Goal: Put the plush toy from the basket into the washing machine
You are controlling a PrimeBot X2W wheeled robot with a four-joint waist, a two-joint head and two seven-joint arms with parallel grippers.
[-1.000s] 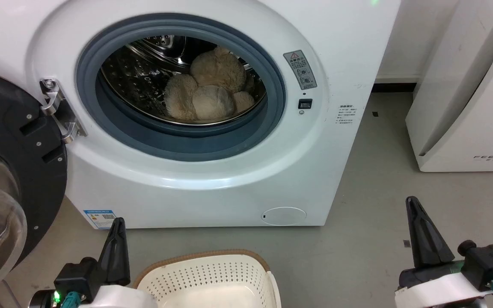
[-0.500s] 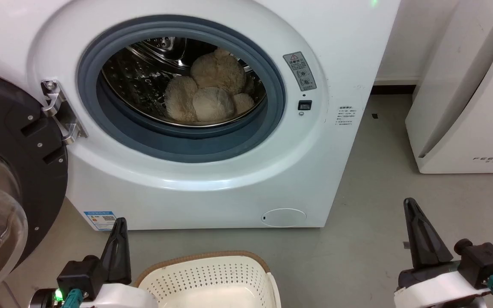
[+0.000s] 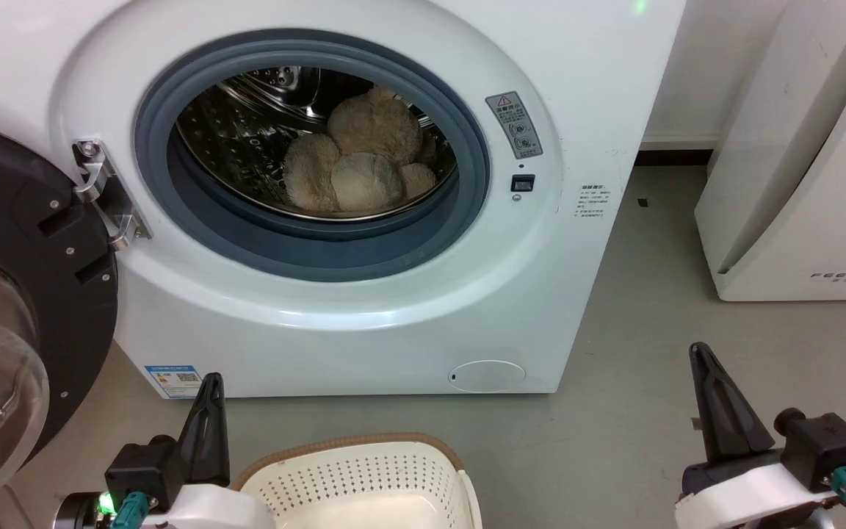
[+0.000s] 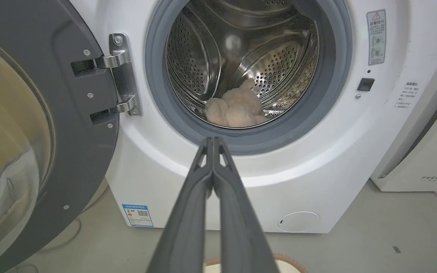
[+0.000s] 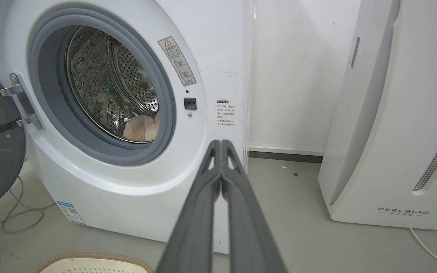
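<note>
Fluffy light-beige plush toy point(image 3: 353, 165) lies inside white front-loading washing machine point(image 3: 364, 345), ahead of our left pincer point(image 3: 211, 378) and right pincer point(image 3: 698, 349), both pressed together.

From my screen the washing machine point(image 3: 408, 294) has a smooth, glossy white shell, a matt grey rubber door ring point(image 3: 305, 253), and a mirror-bright perforated steel drum point(image 3: 247, 139). The hinge point(image 3: 103, 195) is polished metal. The plush toy point(image 3: 364, 158) looks fluffy, long-piled cloth. The basket point(image 3: 353, 477) I read as matt cream plastic with a brown woven-look rim, on a dull grey floor point(image 3: 651, 411)
</note>
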